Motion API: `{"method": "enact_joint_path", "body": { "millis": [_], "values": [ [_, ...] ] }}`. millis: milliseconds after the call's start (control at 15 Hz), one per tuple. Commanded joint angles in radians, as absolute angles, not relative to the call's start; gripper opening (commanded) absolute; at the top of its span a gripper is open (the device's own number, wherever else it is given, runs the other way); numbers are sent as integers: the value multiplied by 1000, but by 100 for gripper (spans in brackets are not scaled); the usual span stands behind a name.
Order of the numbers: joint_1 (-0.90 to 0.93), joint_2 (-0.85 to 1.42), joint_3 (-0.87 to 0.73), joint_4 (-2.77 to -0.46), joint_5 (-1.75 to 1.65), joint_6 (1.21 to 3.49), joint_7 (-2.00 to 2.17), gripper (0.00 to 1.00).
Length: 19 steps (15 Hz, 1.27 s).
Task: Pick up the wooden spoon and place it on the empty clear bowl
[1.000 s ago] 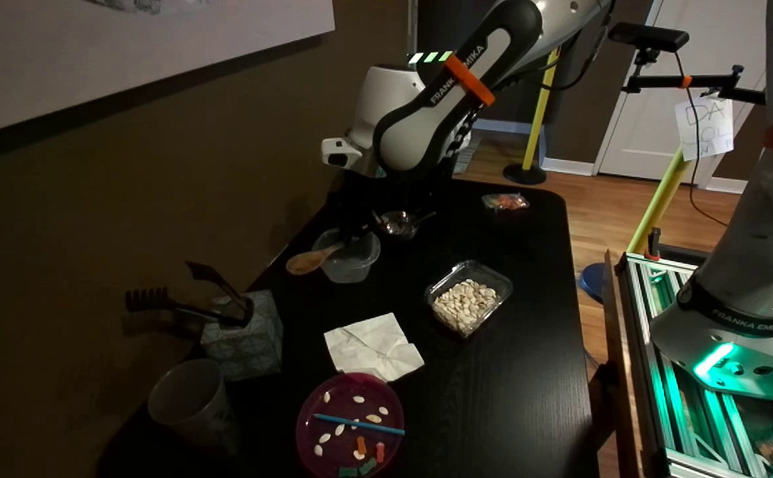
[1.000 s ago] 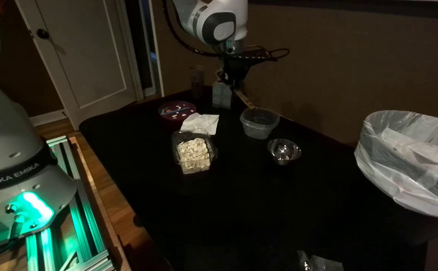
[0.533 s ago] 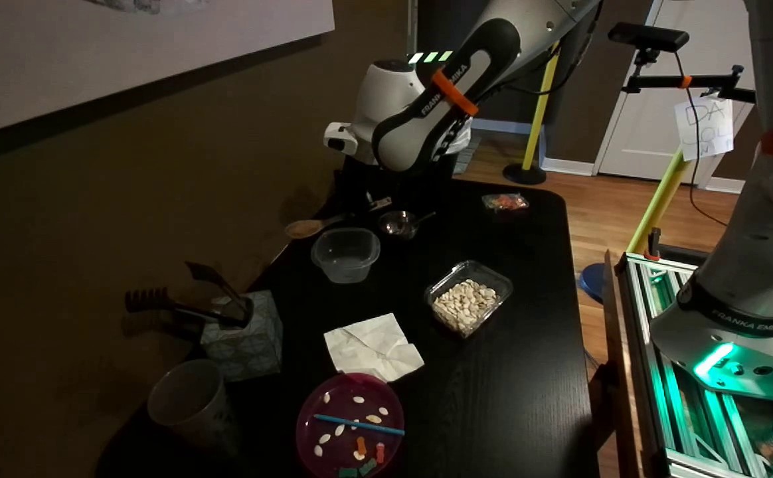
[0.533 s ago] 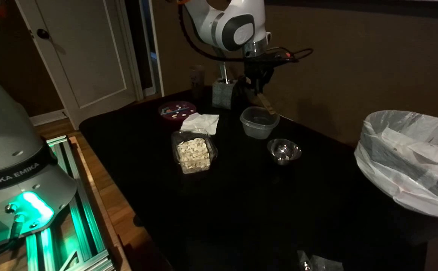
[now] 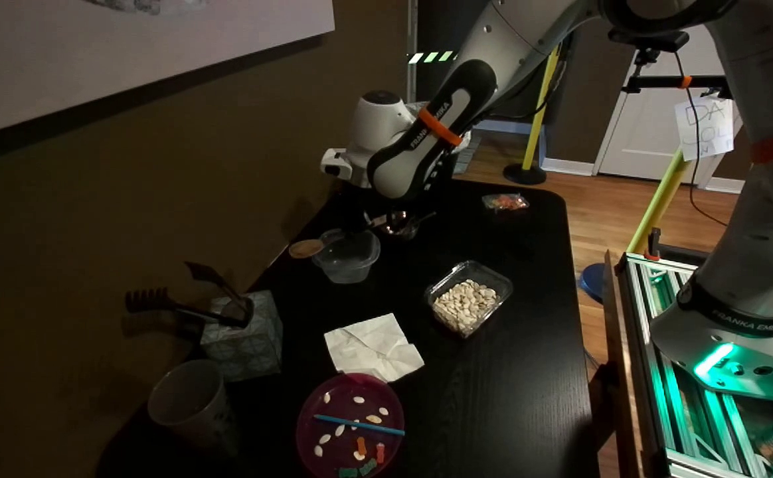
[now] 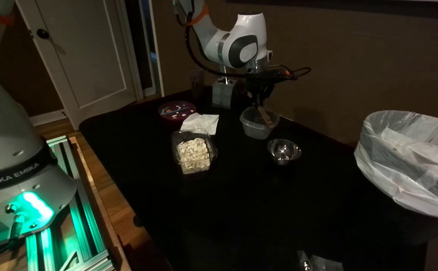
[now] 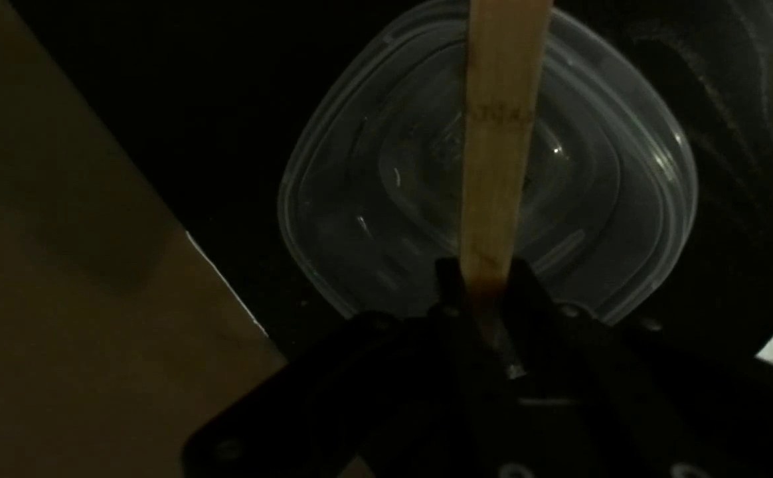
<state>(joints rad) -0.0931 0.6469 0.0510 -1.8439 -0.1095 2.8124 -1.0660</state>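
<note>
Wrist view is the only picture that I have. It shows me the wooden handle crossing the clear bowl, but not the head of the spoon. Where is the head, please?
Observer: In an exterior view, the spoon's head shows mostly to the left of the clear bowl; whether it touches the rim, I cannot tell.
Operator: Thank you. To what does the white corner at my lower right belong?
Observer: To a creased white sheet, which lies next to a purple dish.
Operator: And does any other bowl stand near the clear one?
Observer: Yes, a small shiny bowl stands apart from it, on the side away from the sheet.
</note>
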Motion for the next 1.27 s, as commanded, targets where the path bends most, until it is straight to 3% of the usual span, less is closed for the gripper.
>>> {"method": "enact_joint_path", "body": {
  "millis": [0, 200, 267, 400, 800, 1067, 1200],
  "values": [
    [-53, 709, 10, -1776, -200, 2800, -1005, 5],
    [-36, 728, -10, -1746, -246, 2773, -976, 5],
    [-38, 731, -6, -1740, -253, 2752, -976, 44],
    [-50, 720, 18, -1744, -251, 2711, -983, 50],
    [-85, 597, 88, -1844, -219, 2783, -1000, 97],
    [-157, 487, 194, -1938, -159, 2776, -1079, 100],
    [-113, 534, 149, -1868, -186, 2768, -1034, 100]
  ]
}}
